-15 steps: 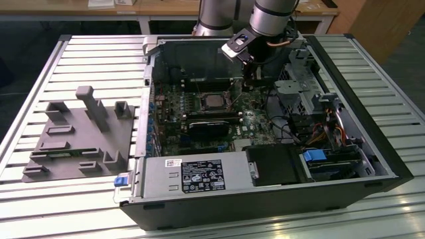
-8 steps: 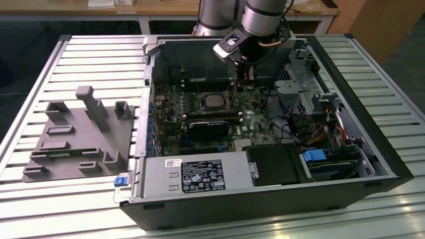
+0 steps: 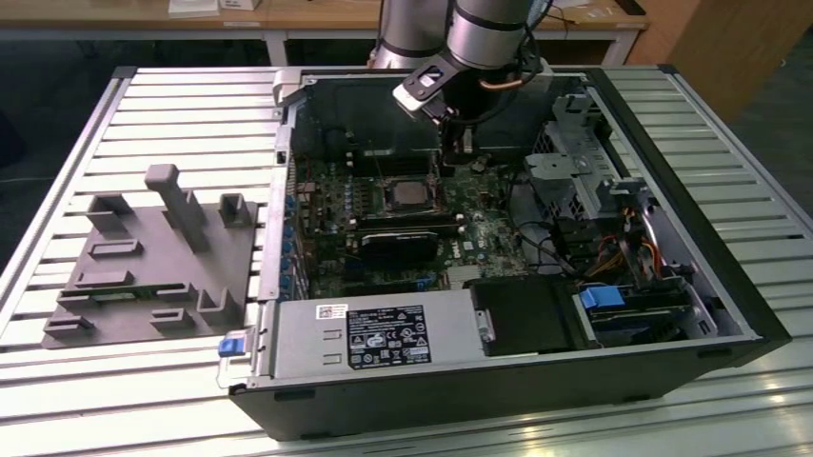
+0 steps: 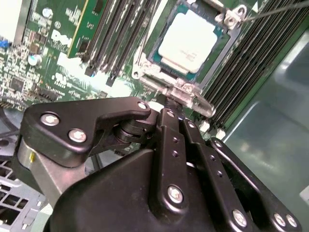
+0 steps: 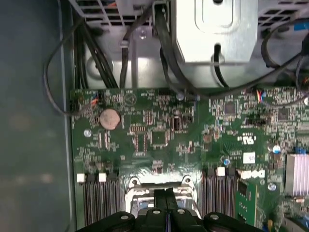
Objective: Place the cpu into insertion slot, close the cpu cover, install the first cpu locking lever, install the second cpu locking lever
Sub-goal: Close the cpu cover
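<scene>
The cpu (image 4: 190,38), a pale square chip, lies flat in the insertion slot (image 4: 218,37) on the green board; the exterior view shows the cpu (image 3: 409,195) mid-board inside the open case. My gripper (image 4: 168,107) is just beside the slot, its black fingers pressed together. Its tips touch the shiny metal edge of the cpu cover (image 4: 190,94). In the first wrist view the cover's frame (image 5: 140,189) shows just ahead of my gripper (image 5: 166,197). A thin wire locking lever (image 4: 277,9) runs past the slot's far corner. From outside, my gripper (image 3: 458,145) hangs above the board.
Long black memory slots (image 4: 120,34) flank the socket on both sides. Cables (image 5: 164,48) and a metal drive cage (image 3: 578,162) crowd one side of the case. A power supply (image 3: 368,338) lies at the near wall. A grey fixture (image 3: 159,252) sits on the table at the exterior view's left.
</scene>
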